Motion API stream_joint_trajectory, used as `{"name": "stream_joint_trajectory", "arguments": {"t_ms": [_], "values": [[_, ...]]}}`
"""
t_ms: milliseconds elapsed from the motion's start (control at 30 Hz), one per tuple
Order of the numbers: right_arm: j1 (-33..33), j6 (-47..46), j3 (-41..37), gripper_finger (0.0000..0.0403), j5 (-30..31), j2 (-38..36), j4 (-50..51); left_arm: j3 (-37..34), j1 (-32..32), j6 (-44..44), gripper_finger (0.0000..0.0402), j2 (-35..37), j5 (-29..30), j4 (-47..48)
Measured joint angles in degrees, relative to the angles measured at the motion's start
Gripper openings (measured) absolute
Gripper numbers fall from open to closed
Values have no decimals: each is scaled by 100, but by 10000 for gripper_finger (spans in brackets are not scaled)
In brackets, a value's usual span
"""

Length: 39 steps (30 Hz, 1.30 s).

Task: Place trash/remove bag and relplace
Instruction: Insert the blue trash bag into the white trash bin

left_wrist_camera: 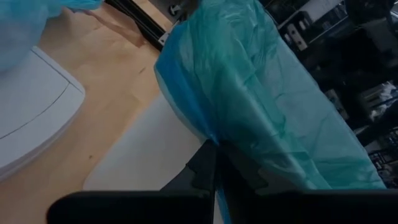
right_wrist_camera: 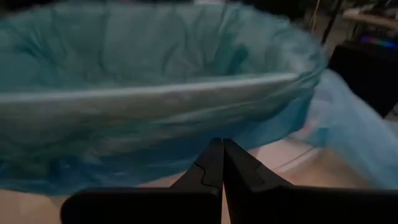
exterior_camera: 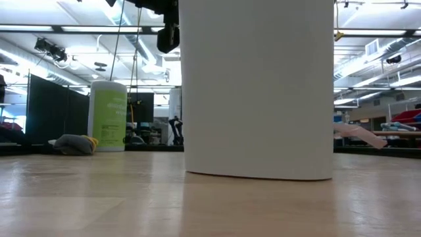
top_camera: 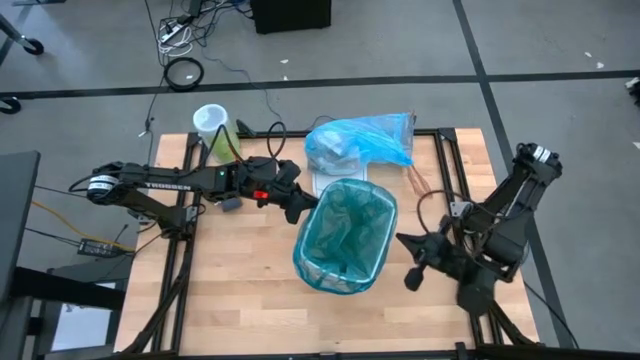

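Pinching the teal liner [top_camera: 345, 232] at the bin's far-left rim, the left gripper [top_camera: 299, 207] has its two dark fingers nearly together with a fold of the thin film caught between them; its wrist view shows the plastic running down into the gap between the fingertips. That liner is draped over the rim of the white bin [exterior_camera: 258, 89], which stands near the middle of the wooden table [top_camera: 240, 290] and fills the middle of the low view.

Right gripper [top_camera: 413, 262] hangs just right of the bin, fingers pressed together on nothing, pointing at the liner-covered rim.

Beyond the bin, at the far side of the table, lies the sky-blue bag [top_camera: 362, 140], bunched and full, resting partly on a flat white lid [top_camera: 328, 184]. At the far-left corner stands a pale green canister [top_camera: 212, 127], with a small grey and yellow cloth heap [exterior_camera: 74, 144] beside it.
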<state>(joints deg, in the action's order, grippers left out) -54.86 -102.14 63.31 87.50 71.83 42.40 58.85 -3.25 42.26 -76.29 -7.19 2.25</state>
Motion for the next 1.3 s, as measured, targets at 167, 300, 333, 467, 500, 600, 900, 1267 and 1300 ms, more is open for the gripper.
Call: {"name": "stream_joint_trajectory", "arguments": {"t_ms": [167,300,333,467,500,600,900,1267,1300], "values": [[-209,-19,0,0,236,8,11,0,0,15,30,0,127,-28],[-91,-16,0,0,254,21,-17,0,0,20,30,0,178,-49],[-55,-16,0,0,248,22,-10,0,0,21,30,0,204,-78],[-38,-16,0,0,227,22,-13,0,0,21,30,0,291,-170],[-39,-15,0,0,218,22,-30,0,0,22,30,0,315,-166],[-41,2,0,0,189,24,-103,0,0,22,30,0,384,-162],[120,39,-79,0,170,224,-531,0,0,20,30,0,434,-160],[328,38,-87,0,-116,685,-1048,0,27,-11,30,0,455,-118],[373,57,-87,0,-182,687,-1046,0,38,-60,30,0,465,-105]]}}
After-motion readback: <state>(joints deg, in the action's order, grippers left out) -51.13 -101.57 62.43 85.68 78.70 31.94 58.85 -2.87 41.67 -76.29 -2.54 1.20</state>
